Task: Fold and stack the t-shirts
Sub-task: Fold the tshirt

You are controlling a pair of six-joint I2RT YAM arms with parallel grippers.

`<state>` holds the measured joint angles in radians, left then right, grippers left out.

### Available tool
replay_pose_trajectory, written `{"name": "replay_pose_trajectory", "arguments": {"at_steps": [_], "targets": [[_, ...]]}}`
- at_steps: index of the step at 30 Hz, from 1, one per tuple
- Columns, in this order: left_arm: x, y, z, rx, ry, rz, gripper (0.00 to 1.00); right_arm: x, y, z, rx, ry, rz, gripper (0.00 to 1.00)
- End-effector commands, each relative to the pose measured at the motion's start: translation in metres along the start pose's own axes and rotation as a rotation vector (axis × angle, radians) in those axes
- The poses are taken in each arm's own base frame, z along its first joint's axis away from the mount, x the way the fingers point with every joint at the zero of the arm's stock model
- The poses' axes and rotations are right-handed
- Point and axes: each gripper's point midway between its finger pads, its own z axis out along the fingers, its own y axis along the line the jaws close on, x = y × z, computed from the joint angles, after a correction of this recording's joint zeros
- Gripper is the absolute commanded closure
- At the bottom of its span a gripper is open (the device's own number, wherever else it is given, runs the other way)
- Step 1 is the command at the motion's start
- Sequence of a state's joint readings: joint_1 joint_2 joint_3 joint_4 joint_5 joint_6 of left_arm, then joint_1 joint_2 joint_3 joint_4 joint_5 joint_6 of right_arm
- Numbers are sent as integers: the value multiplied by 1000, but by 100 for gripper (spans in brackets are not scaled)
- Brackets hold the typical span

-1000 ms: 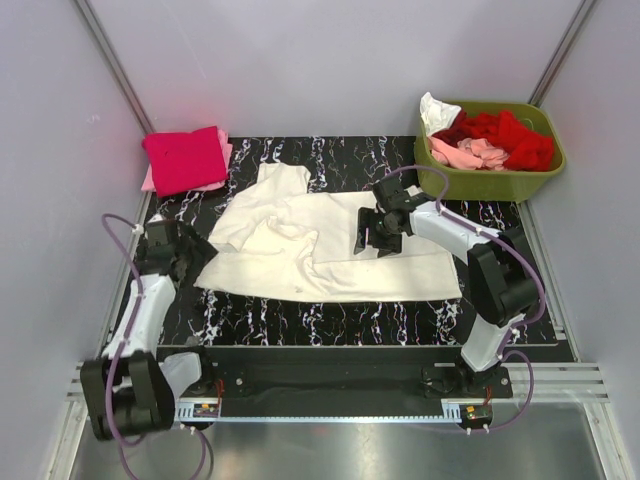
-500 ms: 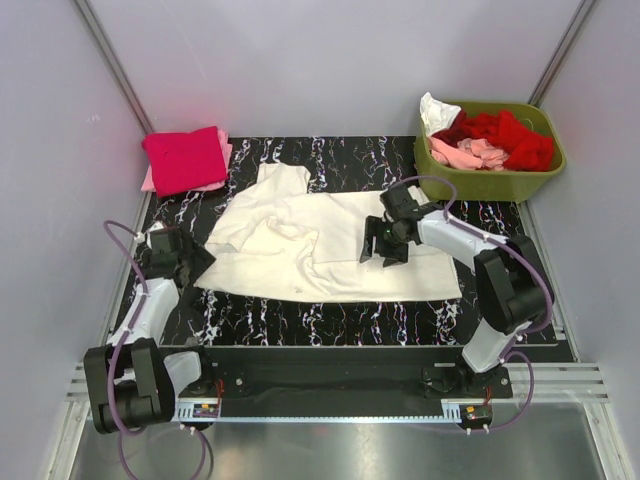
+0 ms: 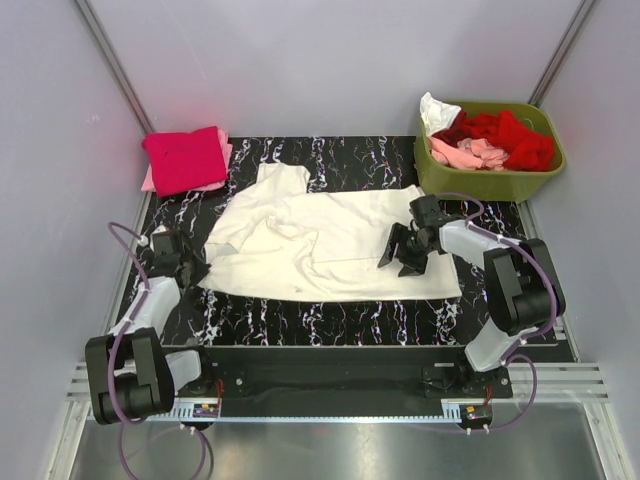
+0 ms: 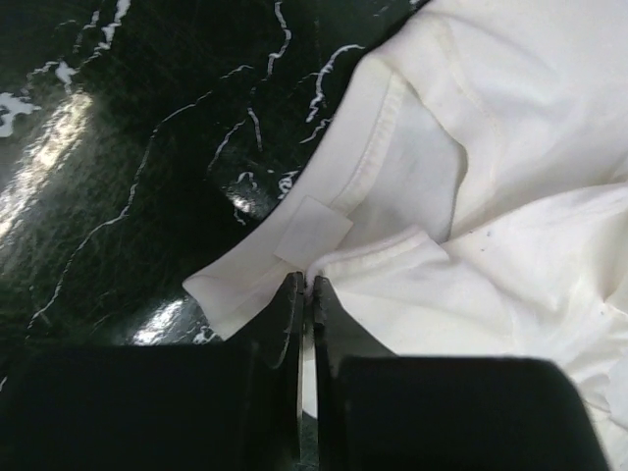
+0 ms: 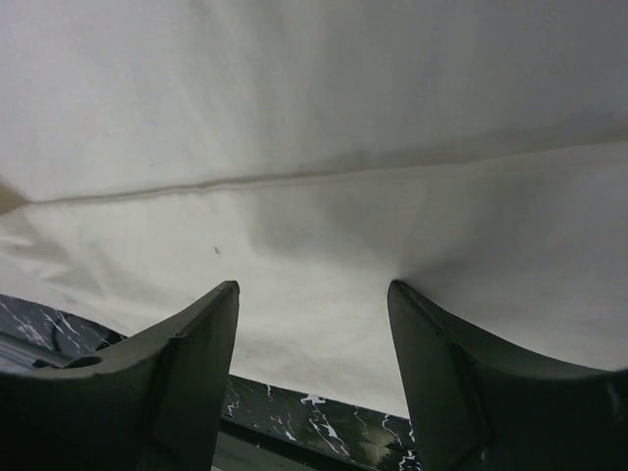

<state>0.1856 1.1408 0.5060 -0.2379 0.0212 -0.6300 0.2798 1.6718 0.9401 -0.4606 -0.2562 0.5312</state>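
At the far left corner of the desk [image 3: 340,315] a folded magenta-red t-shirt [image 3: 185,158] sits on a folded pale pink t-shirt [image 3: 150,182]. I read that as the stack, set clear of the working area. My left end effector [image 4: 306,292] is down at the left edge of the cream-white t-shirt [image 3: 320,245]. Its fingers are pressed together on a lip of cloth just beside the neckband [image 4: 378,147], I judge to anchor or lift that end. The shirt lies spread across the middle of the desk, rumpled on its left half, so it isn't folded yet. My right end effector [image 5: 312,294] hovers low over the shirt's right part, fingers spread wide with nothing between them, probably lined up to take cloth for a fold. At the far right the olive-green bin [image 3: 490,182] holds loose t-shirts [image 3: 500,138], red, pink and white, waiting their turn.
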Motion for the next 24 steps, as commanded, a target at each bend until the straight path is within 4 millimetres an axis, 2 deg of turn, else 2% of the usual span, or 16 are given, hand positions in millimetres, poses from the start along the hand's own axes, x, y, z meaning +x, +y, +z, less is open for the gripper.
{"name": "replay_pose_trajectory", "arguments": {"at_steps": [1,2,5,8,10,13,15,18,19,20,21,22,23,24], "targets": [[-21,21,-10,-139,-44,-23,100,-4,-42,11,84,-9,99,30],[-24,26,-14,-170,-51,-41,100,-7,-41,8,62,-23,131,30],[-29,44,-27,-224,-68,-90,100,-6,-53,2,127,-38,194,29],[-31,49,-33,-232,-72,-102,100,-3,-60,0,156,-42,198,28],[-26,49,-31,-232,-45,-104,100,2,-59,0,141,-22,202,28],[-19,45,-30,-211,-5,-103,78,8,-55,-1,111,-3,205,28],[-23,41,-33,-196,-10,-97,52,7,-51,-6,102,-8,187,28],[-43,21,-50,-118,-76,-71,40,-7,-40,-23,89,-47,148,28],[-51,11,-59,-79,-112,-48,38,-20,-30,-32,74,-82,126,28],[-64,-2,-68,-41,-151,-34,37,-21,-23,-39,81,-91,91,28],[-68,-13,-73,3,-160,-19,36,-26,-13,-45,73,-106,64,28],[-73,-31,-78,74,-180,8,36,-37,5,-56,56,-135,23,28],[-79,-47,-83,132,-191,24,36,-41,17,-59,48,-142,-5,28],[-81,-65,-81,198,-180,47,36,-47,55,-69,-11,-165,-83,29]]}}
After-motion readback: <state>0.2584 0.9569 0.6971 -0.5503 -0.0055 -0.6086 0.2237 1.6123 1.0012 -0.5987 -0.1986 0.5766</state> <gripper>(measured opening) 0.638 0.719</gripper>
